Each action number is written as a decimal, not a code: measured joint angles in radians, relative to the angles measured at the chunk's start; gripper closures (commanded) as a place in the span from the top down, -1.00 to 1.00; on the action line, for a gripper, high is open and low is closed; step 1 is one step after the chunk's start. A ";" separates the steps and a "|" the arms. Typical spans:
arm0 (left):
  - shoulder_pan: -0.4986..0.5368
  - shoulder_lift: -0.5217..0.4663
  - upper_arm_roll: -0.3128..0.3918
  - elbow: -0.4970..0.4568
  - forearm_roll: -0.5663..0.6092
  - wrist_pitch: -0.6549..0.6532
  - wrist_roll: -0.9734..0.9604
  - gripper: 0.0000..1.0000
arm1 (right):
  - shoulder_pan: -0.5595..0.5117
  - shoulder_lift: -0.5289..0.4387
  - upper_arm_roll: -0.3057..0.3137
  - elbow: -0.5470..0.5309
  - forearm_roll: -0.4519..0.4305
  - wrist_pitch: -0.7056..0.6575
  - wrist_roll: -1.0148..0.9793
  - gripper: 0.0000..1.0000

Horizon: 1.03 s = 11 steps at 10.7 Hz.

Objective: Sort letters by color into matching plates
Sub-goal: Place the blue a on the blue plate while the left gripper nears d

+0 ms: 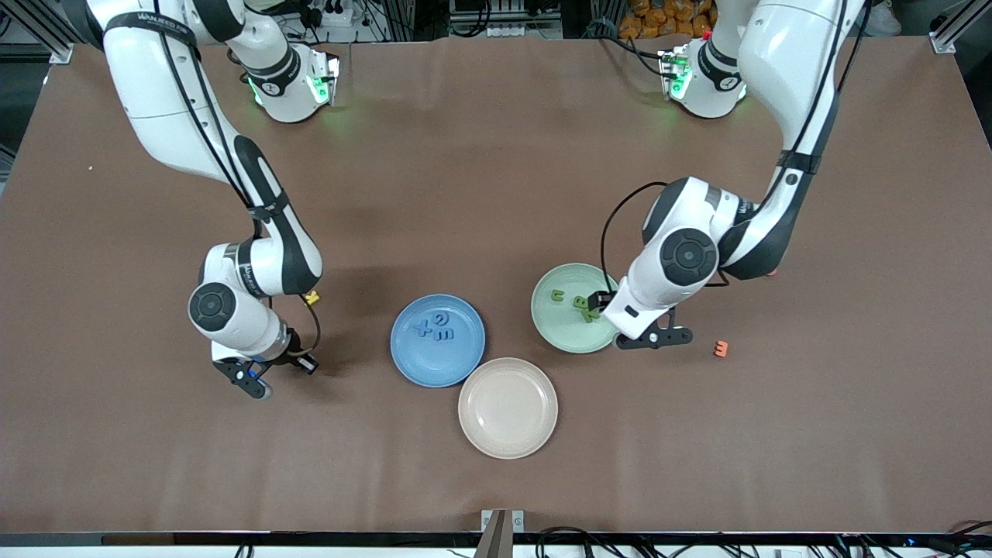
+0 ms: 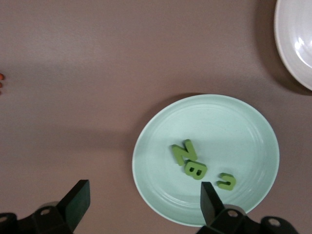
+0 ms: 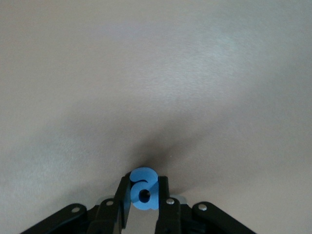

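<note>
A blue letter "a" (image 3: 144, 189) is pinched between the fingers of my right gripper (image 1: 261, 384), which is shut on it low over bare table toward the right arm's end. The blue plate (image 1: 465, 360) holds three blue letters (image 1: 435, 327). The mint green plate (image 1: 562, 333) holds three green letters (image 1: 580, 303); in the left wrist view they read Z (image 2: 184, 152), B (image 2: 196, 170) and a curved one (image 2: 226, 181). My left gripper (image 1: 655, 337) hangs open over the green plate's rim (image 2: 146, 190), with nothing between its fingers.
A beige plate (image 1: 508, 408) lies nearer the front camera, touching the blue plate's edge. An orange letter (image 1: 721, 349) sits on the table toward the left arm's end. A yellow letter (image 1: 312, 296) lies beside the right arm's wrist.
</note>
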 measured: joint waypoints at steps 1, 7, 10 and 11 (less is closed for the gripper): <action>0.017 -0.014 0.000 0.000 0.001 -0.018 0.034 1.00 | 0.002 -0.001 0.001 0.005 -0.031 -0.011 -0.100 -0.64; 0.261 -0.182 -0.145 -0.112 0.001 -0.059 0.075 1.00 | 0.031 -0.007 0.060 0.150 -0.055 -0.135 -0.433 -0.60; 0.295 -0.216 -0.162 -0.210 0.001 -0.005 0.077 1.00 | 0.122 -0.007 0.083 0.166 -0.055 -0.138 -0.432 -0.60; 0.299 -0.225 -0.163 -0.261 0.001 0.045 0.077 1.00 | 0.146 -0.007 0.094 0.178 -0.052 -0.138 -0.432 -0.59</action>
